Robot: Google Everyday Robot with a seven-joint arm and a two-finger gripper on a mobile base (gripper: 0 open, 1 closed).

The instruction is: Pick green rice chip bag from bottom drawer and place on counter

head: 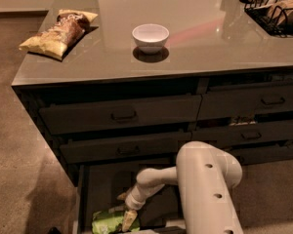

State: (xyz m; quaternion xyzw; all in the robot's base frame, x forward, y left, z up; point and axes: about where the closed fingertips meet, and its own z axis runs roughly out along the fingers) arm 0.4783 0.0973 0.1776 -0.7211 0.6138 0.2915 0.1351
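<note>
1. Crinkled bright-green rice chip bag (pixel 107 222) lies on the floor of the deep dark-grey bottom drawer (pixel 100 189), which is pulled open. The bag sits near the front edge.
2. Pale two-finger gripper (pixel 129 220) is down inside that drawer, tip touching the bag's right end, with the bag at its 9 o'clock. It stands wide open and does not have hold of the bag.
3. Cream-coloured robot arm (pixel 205 189) reaches in from 3 o'clock.
4. Glossy grey-beige counter (pixel 195 57) above carries a small round white bowl (pixel 150 37).
5. Yellow-and-brown chip bag (pixel 58 30) lies at the bowl's 9 o'clock, black wire basket (pixel 278 9) at its 2 o'clock.
</note>
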